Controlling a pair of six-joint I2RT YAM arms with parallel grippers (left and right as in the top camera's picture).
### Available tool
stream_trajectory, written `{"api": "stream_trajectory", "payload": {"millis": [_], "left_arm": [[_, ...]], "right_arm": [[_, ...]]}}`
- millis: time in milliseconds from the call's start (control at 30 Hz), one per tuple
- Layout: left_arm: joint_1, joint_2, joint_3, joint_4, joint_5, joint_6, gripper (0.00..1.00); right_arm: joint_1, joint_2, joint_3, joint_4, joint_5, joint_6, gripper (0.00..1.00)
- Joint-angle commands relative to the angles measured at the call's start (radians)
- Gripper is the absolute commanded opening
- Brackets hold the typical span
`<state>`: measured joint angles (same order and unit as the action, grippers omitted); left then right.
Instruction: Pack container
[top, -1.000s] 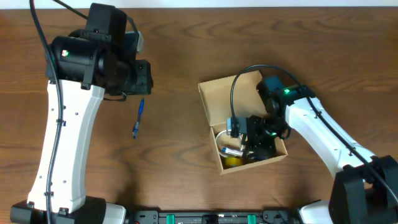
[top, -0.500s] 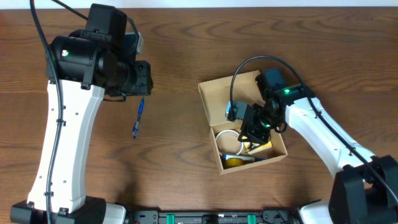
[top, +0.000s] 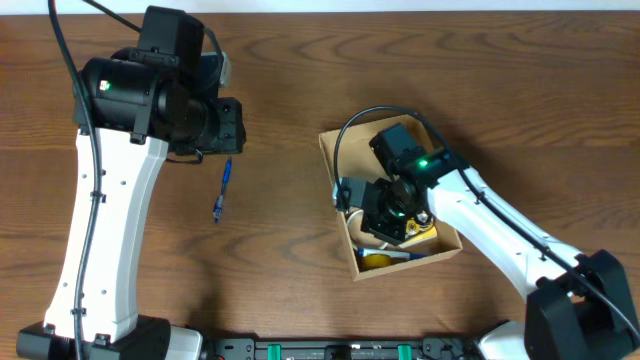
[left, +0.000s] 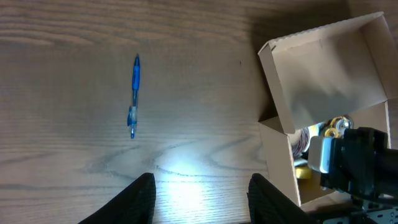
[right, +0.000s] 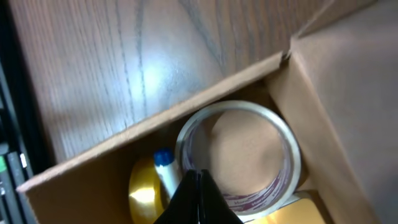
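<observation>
- The box is standing on the table, right of the middle, with its lid lying open toward the far side.
- The packing is looking partly done: a tape roll, a yellow roll and a blue-capped stick are already lying inside the box.
- The right end effector is hanging over the tape roll inside the box. Its fingers are pressing fully together and are gripping nothing that I can see.
- The left end effector is hovering over bare table, well apart from the box. Its fingers are standing about half apart and are carrying nothing.
- One blue pen is lying outside on the table, between the left arm and the box, near the left end effector.
- In my judgement, the pen is what is left to put in, and after it the closing of the lid.
- Nothing is lying between the pen and the box, so the way is free.
- The right arm is covering much of the box opening, so it is probably standing in the way of any drop from the left side.
</observation>
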<state>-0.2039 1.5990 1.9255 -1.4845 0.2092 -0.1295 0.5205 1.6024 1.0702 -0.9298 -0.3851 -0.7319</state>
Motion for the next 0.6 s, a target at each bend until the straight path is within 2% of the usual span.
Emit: {"api": "stream_trajectory", "payload": {"millis": [0,233,400,567], "left_arm": [[0.0,-0.011,0.001,-0.004,-0.006,0.01,0.49],[0.0,-0.011,0.001,-0.004,-0.006,0.01,0.49],[0.0,-0.011,0.001,-0.004,-0.01,0.011,0.49],[0.003,-0.011,0.001,-0.003,-0.076,0.009,0.49]], "right_arm": [[0.016,0.0,-0.003,0.033,0.011,0.064,0.02],[0.053,0.018,-0.006,0.101,0.011,0.081,0.01],[0.072,0.091,-0.006,0.162,0.012,0.145,0.01],[0.087,0.145,-0.006,0.225,0.013,0.149,0.01]]}}
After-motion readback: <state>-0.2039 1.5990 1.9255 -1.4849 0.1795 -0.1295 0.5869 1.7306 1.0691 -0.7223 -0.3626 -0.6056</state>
